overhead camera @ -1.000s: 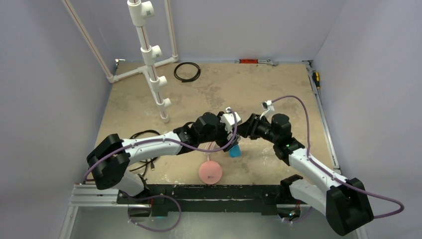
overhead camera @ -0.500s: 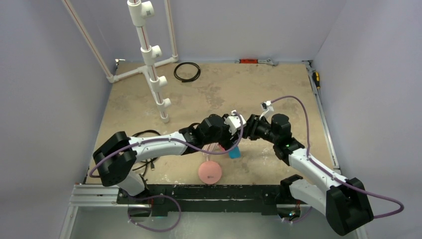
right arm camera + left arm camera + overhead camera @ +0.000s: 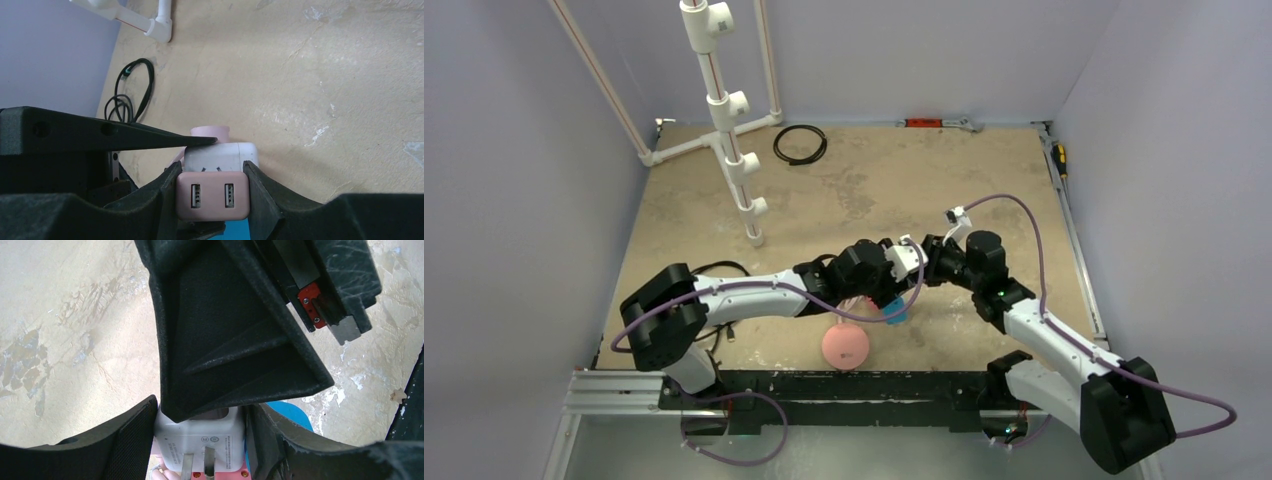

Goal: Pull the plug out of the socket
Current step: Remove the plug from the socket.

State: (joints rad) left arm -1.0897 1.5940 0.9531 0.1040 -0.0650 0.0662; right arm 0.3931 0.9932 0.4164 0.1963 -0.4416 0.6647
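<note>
The socket, a white cube (image 3: 200,437), sits between my left gripper's (image 3: 200,425) two pads, with two metal prongs showing on its near face. My left gripper is shut on it. In the right wrist view the white cube (image 3: 220,156) sits flush against a pink plug block (image 3: 212,197) with two USB ports. My right gripper (image 3: 212,192) is shut on this pink plug. In the top view both grippers meet nose to nose (image 3: 911,262) above the table's near middle; the cube and plug are hidden there.
A blue object (image 3: 894,312) lies just below the grippers. A round pink disc (image 3: 845,346) lies near the front edge. A white pipe stand (image 3: 724,110), a black cable ring (image 3: 800,144) and loose black cable (image 3: 714,270) lie left and back.
The left arm has stretched further right and toward the front, and the meeting point of both grippers has barely moved. The left has just closed; the right stays shut.
</note>
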